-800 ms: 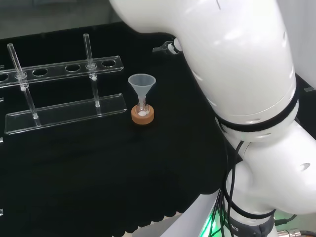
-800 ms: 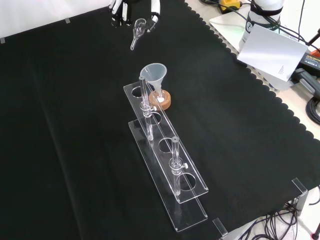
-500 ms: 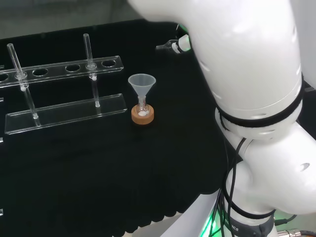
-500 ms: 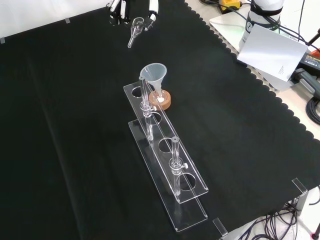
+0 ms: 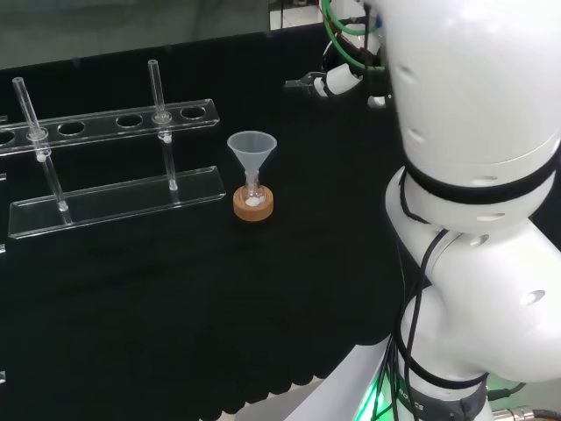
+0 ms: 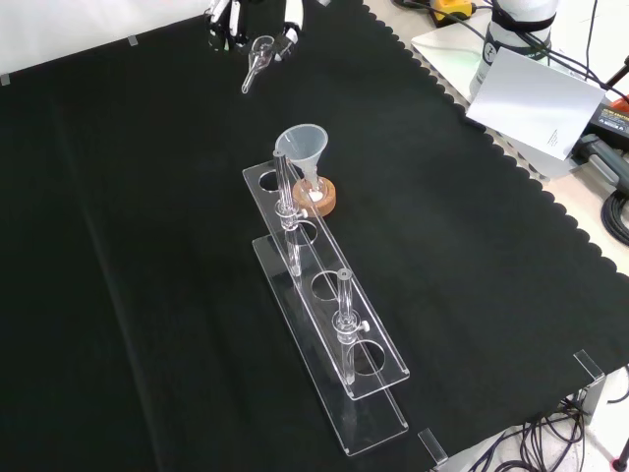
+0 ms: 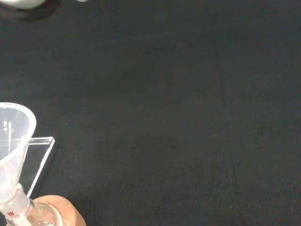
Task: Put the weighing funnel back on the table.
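weighing funnel (image 6: 256, 59): one
funnel (image 6: 303, 141): one
small flask (image 6: 313, 193): one
cork ring (image 6: 328, 206): one
clear rack (image 6: 378, 370): one
glass tubes (image 6: 346, 295) standing in the rack: two

My cloth (image 6: 118, 256) reads as matt black fabric, faintly creased. The arm's links (image 5: 473, 96) are glossy white plastic and catch bright highlights. The rack (image 6: 373, 418) looks like clear, polished acrylic, and the funnel (image 6: 305, 146) like smooth, cloudy plastic. I see its cork ring (image 6: 321, 202) as dull and grainy. The weighing funnel (image 6: 254, 65) is clear and shiny, like glass.
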You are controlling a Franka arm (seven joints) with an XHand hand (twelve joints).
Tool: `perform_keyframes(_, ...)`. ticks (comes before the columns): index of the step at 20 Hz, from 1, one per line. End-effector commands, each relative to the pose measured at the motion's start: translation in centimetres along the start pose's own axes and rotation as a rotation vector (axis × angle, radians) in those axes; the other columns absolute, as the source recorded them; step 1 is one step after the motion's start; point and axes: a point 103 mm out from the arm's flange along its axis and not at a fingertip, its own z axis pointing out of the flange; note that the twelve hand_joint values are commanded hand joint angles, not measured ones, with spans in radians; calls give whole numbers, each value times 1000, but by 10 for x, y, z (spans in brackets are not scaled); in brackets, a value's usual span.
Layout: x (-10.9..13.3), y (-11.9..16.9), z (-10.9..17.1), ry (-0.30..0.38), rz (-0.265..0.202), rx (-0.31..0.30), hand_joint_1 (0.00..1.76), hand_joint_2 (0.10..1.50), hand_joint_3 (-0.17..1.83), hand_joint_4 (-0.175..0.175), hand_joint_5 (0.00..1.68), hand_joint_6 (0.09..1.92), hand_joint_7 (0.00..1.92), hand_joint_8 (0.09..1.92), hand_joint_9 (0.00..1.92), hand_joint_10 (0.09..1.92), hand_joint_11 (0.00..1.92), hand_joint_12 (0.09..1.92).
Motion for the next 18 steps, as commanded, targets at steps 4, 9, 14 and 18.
perform_keyframes(4,-40,49,55,69,17,-33,1112,639,714,175,1246,750,615,606,930,423,623,1229)
perform_keyframes(9,-57,75,75,93,27,-39,1113,638,714,175,1247,747,616,606,931,422,623,1229)
perform_keyframes(14,-74,92,88,114,44,-48,1113,638,714,175,1248,745,617,606,933,421,625,1229)
perform_keyframes(18,-81,94,95,110,50,-45,1114,637,714,175,1249,743,618,606,936,421,630,1228)
